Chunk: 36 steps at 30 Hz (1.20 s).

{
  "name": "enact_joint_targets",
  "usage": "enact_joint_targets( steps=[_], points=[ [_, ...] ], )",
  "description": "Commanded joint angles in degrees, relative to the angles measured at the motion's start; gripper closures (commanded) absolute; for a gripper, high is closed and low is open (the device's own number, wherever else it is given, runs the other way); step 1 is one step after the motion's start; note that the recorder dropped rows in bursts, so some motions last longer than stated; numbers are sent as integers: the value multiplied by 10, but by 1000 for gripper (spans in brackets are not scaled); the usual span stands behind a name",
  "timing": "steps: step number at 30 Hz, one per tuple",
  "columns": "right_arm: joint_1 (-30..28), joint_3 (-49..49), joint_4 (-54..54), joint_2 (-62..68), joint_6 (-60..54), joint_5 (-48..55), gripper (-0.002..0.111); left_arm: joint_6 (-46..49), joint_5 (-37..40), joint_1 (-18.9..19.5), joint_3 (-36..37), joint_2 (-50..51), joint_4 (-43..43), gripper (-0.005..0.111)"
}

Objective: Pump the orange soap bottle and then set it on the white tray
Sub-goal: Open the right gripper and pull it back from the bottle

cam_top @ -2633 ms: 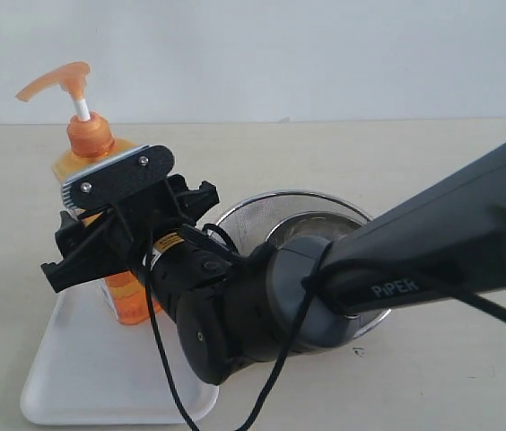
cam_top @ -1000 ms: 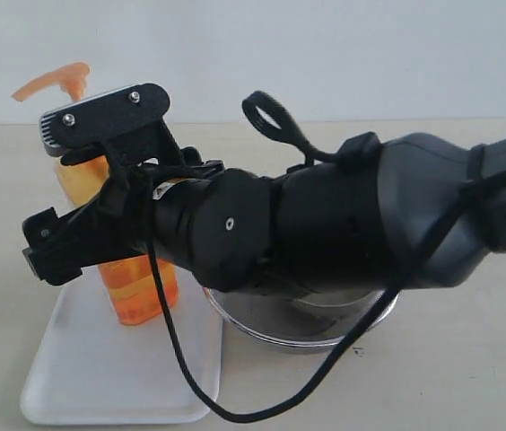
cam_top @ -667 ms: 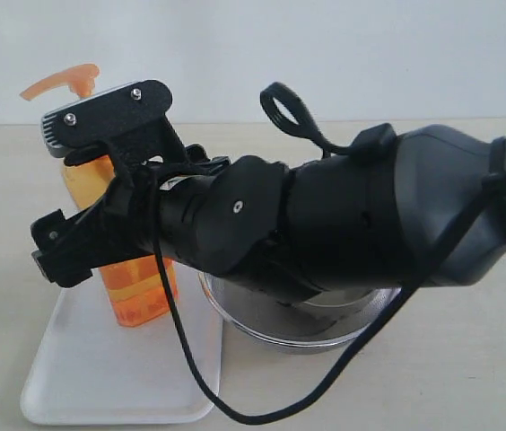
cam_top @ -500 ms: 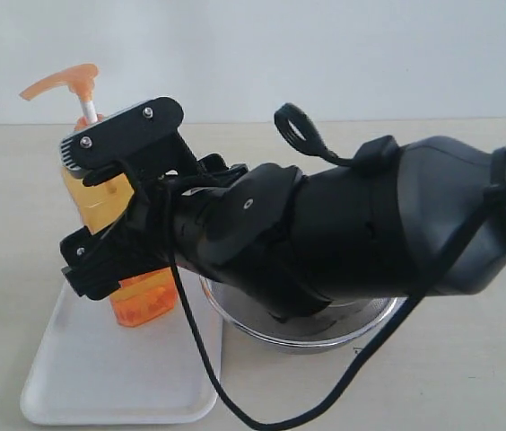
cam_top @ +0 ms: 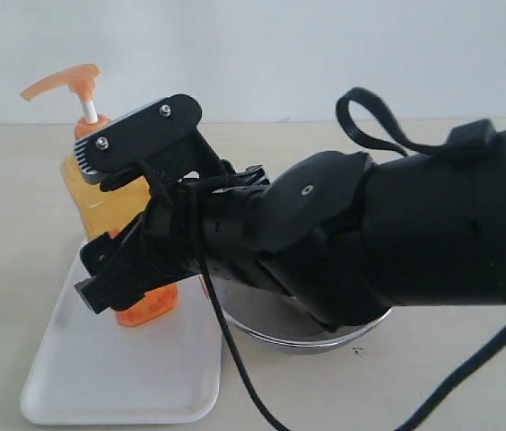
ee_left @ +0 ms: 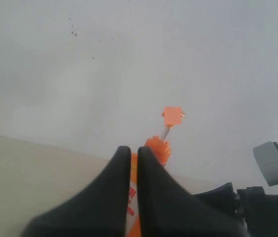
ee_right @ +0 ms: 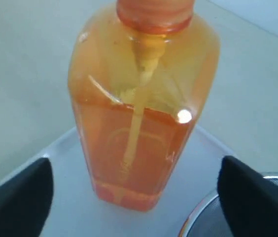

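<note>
Right claw point(ee_right: 136, 197): mine, spread wide, its fingers point(ee_right: 16, 202) backed off from the bottle point(ee_right: 139, 113) and touching neither side.
Left claw point(ee_left: 132, 151): tips pressed together on nothing, pointing toward the bottle's pump.
Bottle: upright on the tray point(cam_top: 100, 386), toward its far end, with the white stem showing under the pump head.
In the way: in the exterior view my right arm and claw cover the bottle's middle and most of the strainer point(cam_top: 262, 328).
Strainer: on the table point(cam_top: 450, 377), just beside the tray's right edge.
Cable point(cam_top: 233, 359): hangs from my arm past that same edge.
</note>
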Motion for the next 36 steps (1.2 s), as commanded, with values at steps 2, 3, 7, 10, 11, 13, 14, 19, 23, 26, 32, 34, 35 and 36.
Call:
enact_joint_targets(
  steps=[2,3,7,10,11,13,14,19,23,26,32,34,35,36],
  points=[
    [0,33,14,-55,7,24,51,1,-1,0,2,-2,-3,102],
    [0,40,20,-64,10,30,52,1,-1,0,2,-2,-3,102],
    [0,69,34,-100,22,39,52,1,10,0,2,-2,-3,102],
    [0,89,42,-129,25,39,52,1,15,0,2,-2,-3,102],
    [0,96,47,-140,25,39,52,1,15,0,2,-2,-3,102],
    [0,104,51,-157,25,39,52,1,17,0,2,-2,-3,102],
    [0,107,53,-164,25,39,52,1,20,0,2,-2,-3,102],
    [0,120,53,-196,23,42,65,1,24,0,2,-2,-3,102],
    [0,123,53,-197,14,45,92,1,25,0,2,-2,-3,102],
    [0,123,53,-197,13,41,108,-5,23,0,2,-2,-3,102],
    [0,129,53,-197,-15,0,108,-23,24,0,3,-2,-3,102],
    [0,139,56,-197,-42,-21,108,-23,16,0,3,-2,-3,102],
    [0,145,57,-197,-45,-27,108,-24,14,0,3,2,-3,102],
    [-1,149,57,-197,-47,-29,108,-25,13,0,3,12,-3,102]
  ],
)
